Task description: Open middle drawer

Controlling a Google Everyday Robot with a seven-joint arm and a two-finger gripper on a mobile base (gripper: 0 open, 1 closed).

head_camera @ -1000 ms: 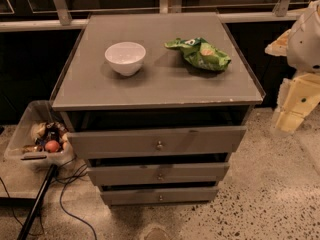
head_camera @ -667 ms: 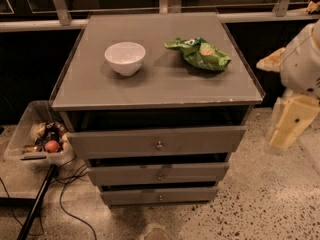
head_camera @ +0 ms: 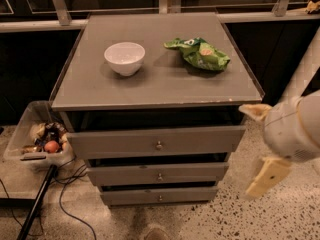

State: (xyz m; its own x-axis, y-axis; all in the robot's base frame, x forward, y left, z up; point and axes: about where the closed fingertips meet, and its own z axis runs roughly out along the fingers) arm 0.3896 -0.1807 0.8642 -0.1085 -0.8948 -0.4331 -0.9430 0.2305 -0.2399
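The grey cabinet [head_camera: 155, 91] has three stacked drawers, each with a small round metal knob. The middle drawer [head_camera: 125, 175] sits between the wider top drawer [head_camera: 115, 143] and the smaller bottom drawer [head_camera: 130, 197]; its knob [head_camera: 160, 176] is at the centre of its front. Dark gaps show above each drawer front. My gripper [head_camera: 252, 149] is to the right of the cabinet, level with the top and middle drawers. Its cream fingers [head_camera: 267, 176] are spread apart and hold nothing. It touches no drawer.
A white bowl [head_camera: 124, 58] and a green crisp bag [head_camera: 199, 53] lie on the cabinet top. A clear plastic bin [head_camera: 30, 134] with snacks stands at the left on the floor, with black cables [head_camera: 65, 196] and a dark pole [head_camera: 35, 206] beside it. Speckled floor lies on the right.
My gripper has moved down and to the left, closer to the cabinet's right side. The drawers, bowl and bag have not moved.
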